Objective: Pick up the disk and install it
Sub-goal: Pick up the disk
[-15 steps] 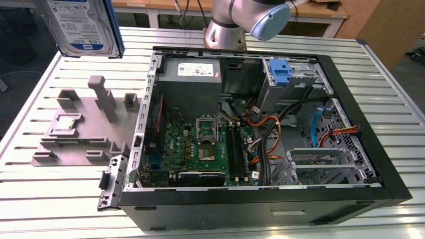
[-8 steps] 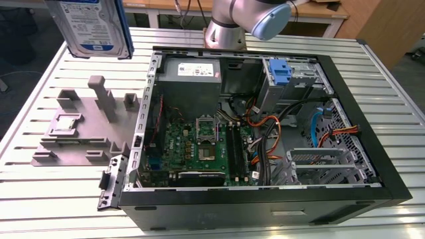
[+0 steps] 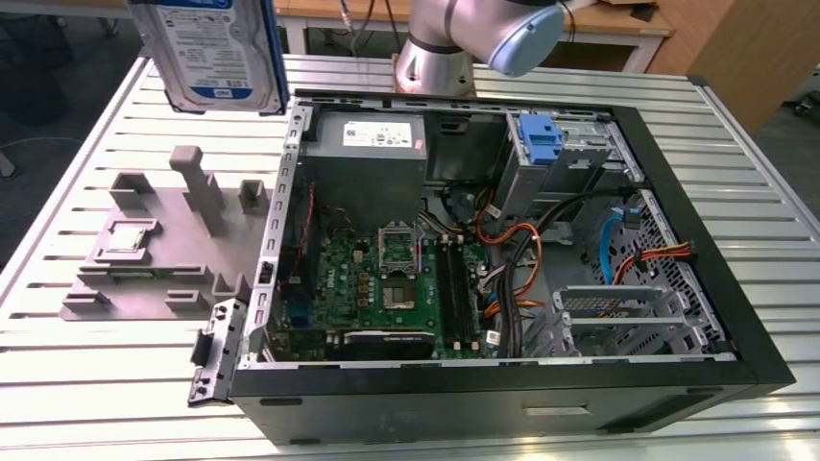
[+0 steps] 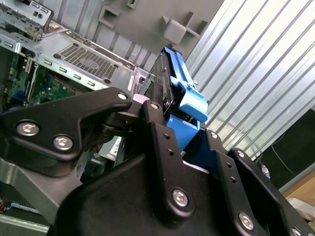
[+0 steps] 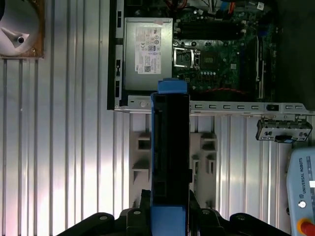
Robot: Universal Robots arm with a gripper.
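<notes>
High above table [image 3: 115, 384], 11 o'clock in the exterior view, disk [image 3: 211, 53] hangs on edge, gripper [image 5: 170, 209] clamped shut on it; risk: narrow edge grip slips, or disk clips case [image 3: 717, 288] wall

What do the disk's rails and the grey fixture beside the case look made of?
The disk has rails that look like moulded blue plastic, semi-gloss, with soft highlights along the edges. The grey fixture looks like matte plastic, evenly dull with blocky posts; possibly printed, though that's uncertain.
</notes>
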